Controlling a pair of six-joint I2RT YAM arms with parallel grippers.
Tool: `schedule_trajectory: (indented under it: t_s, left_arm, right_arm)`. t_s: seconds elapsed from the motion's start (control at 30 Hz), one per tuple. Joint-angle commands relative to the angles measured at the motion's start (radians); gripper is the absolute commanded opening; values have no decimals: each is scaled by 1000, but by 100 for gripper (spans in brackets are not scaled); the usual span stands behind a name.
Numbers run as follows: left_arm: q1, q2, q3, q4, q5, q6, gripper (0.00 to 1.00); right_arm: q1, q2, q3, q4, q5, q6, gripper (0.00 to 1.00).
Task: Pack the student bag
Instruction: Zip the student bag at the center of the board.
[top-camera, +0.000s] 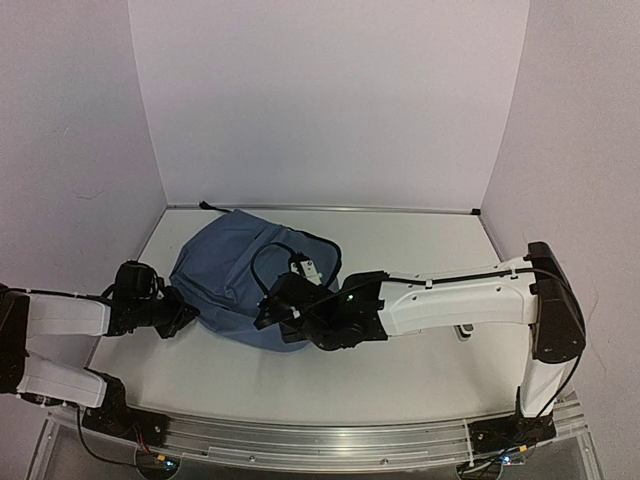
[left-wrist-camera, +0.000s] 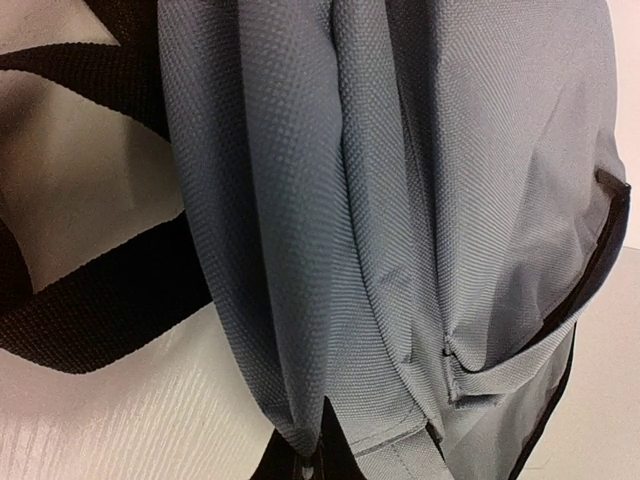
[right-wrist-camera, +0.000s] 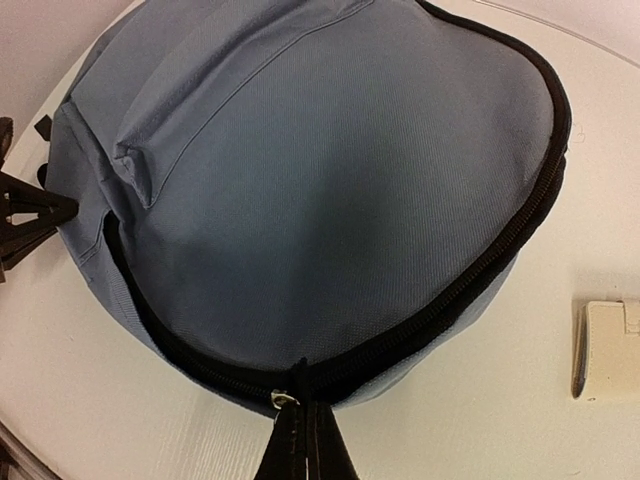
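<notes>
From up top I see the bag lying flat on the table, left of centre, with one arm at its left edge and the other at its near edge. My left gripper is pinched shut on a fold of the bag's fabric at its left edge (that wrist view is nearly all blue cloth, plus a black strap). My right gripper has its jaws together on the zip pull at the bag's near rim, and a small white block lies on the table off to the right.
</notes>
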Motion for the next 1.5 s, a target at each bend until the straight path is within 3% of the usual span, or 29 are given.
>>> schedule_trajectory:
  t_s: [0.0, 0.67, 1.03, 1.07, 1.2, 1.27, 1.47]
  left_arm:
    - [12, -47, 35, -41, -89, 33, 0]
    - [316, -62, 122, -174, 8, 178, 0]
    - [354, -127, 137, -252, 1, 204, 0]
    - [355, -134, 155, -276, 7, 221, 3]
    - [341, -186, 255, -377, 45, 271, 52]
    - [292, -224, 314, -419, 21, 302, 69]
    - [27, -277, 449, -430, -44, 409, 75]
  right_arm:
    - [-3, -93, 2, -6, 64, 4, 0]
    - [-248, -197, -83, 21, 72, -64, 0]
    - [-346, -174, -75, 134, -64, -139, 0]
    - [-345, -182, -82, 145, -89, -146, 0]
    - [-345, -222, -129, 214, -247, -193, 0]
    - [-345, -235, -155, 256, -340, -204, 0]
    - [-345, -245, -197, 339, -489, -199, 0]
